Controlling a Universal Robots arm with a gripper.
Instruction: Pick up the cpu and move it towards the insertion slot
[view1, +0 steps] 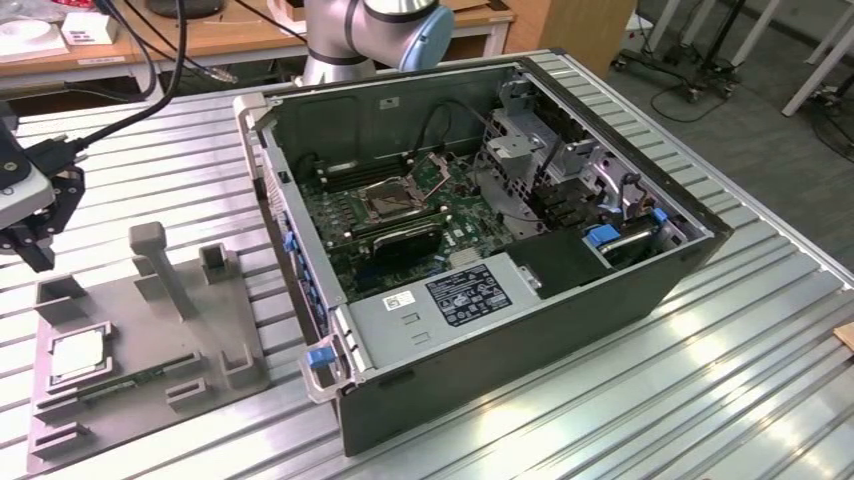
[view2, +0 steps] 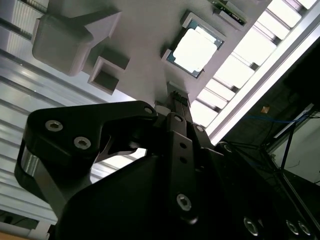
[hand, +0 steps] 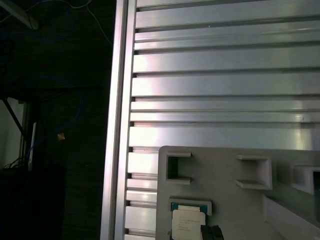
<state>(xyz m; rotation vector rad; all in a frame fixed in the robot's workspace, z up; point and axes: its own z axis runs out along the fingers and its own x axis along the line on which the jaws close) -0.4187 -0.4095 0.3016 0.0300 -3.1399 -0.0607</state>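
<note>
The cpu (view1: 75, 356) lies flat in the square recess of a grey plastic tray (view1: 147, 330) at the exterior view's lower left; its silvery top also shows in both wrist views (view2: 195, 49) (hand: 187, 223). My gripper (view1: 32, 250) hangs at the exterior view's far left, above the table just beyond the tray's far end, apart from the cpu. In the second wrist view the gripper's black body (view2: 176, 97) points toward the chip. The insertion slot (view1: 396, 201) sits on the green motherboard inside the open computer case (view1: 534, 330).
A thin green memory stick (view1: 127, 384) lies in the tray beside the cpu, among upright grey posts (view1: 151, 262). The case's tall walls surround the motherboard. Ribbed metal table (view1: 721, 380) runs all round; its edge (hand: 120, 125) drops to dark floor.
</note>
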